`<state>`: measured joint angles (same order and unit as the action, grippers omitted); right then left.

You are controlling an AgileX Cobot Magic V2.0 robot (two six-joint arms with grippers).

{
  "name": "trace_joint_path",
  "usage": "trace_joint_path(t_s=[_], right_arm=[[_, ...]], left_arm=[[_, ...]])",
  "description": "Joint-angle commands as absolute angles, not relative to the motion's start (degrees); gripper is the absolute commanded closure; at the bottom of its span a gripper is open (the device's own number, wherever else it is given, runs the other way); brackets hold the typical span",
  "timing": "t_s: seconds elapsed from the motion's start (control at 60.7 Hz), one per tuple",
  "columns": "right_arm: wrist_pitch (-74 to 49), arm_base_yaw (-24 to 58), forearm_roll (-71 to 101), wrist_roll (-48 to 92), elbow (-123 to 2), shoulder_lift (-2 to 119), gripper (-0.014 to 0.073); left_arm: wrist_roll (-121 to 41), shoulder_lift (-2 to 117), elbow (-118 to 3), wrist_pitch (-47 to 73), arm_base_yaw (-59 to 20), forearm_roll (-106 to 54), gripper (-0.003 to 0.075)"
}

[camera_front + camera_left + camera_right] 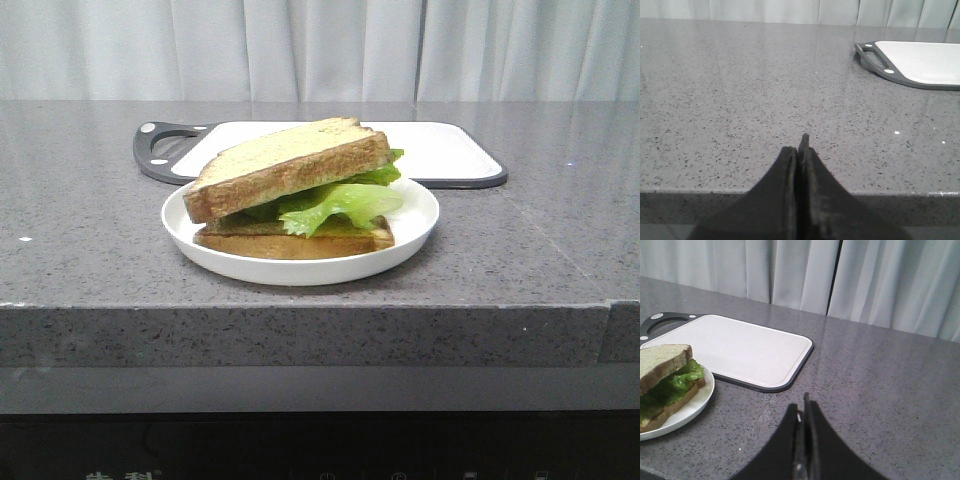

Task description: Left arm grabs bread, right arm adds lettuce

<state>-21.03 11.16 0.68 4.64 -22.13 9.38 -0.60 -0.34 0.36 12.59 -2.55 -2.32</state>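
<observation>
A white plate [420, 215] holds a stacked sandwich: a darker bread slice [300, 243] at the bottom, the green lettuce [340, 200] on it, and the tan speckled bread [285, 165] with dark crust lying tilted on top. The bread [660, 362], lettuce [675, 382] and plate [695, 402] also show in the right wrist view. My left gripper [799, 150] is shut and empty over bare counter, away from the plate. My right gripper [802, 410] is shut and empty, to the right of the plate. Neither gripper shows in the front view.
A white cutting board [440, 150] with a dark rim and handle lies behind the plate; it also shows in the left wrist view [920, 62] and right wrist view [735, 347]. The grey speckled counter [90, 250] ends at a front edge. Curtains hang behind.
</observation>
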Motion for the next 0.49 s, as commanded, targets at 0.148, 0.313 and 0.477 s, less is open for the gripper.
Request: trace_joint_path(t_s=[0.148,0.313,0.477], right_arm=[[-8.85,9.52,-2.43,4.91,-16.76,9.69,0.0651],[-6.12,3.99,-0.73,4.91,-7.26,4.88,0.0651],[-6.38,-0.80,2.70,4.86,0.00,-1.91,0.0651]], left_arm=[[0.00,-1.40,0.61,7.43,-2.22,-2.43,0.0739],[0.00,-1.40,0.61,7.43,-2.22,-2.43,0.0739],[0.00,-1.40,0.61,7.43,-2.22,-2.43,0.0739]])
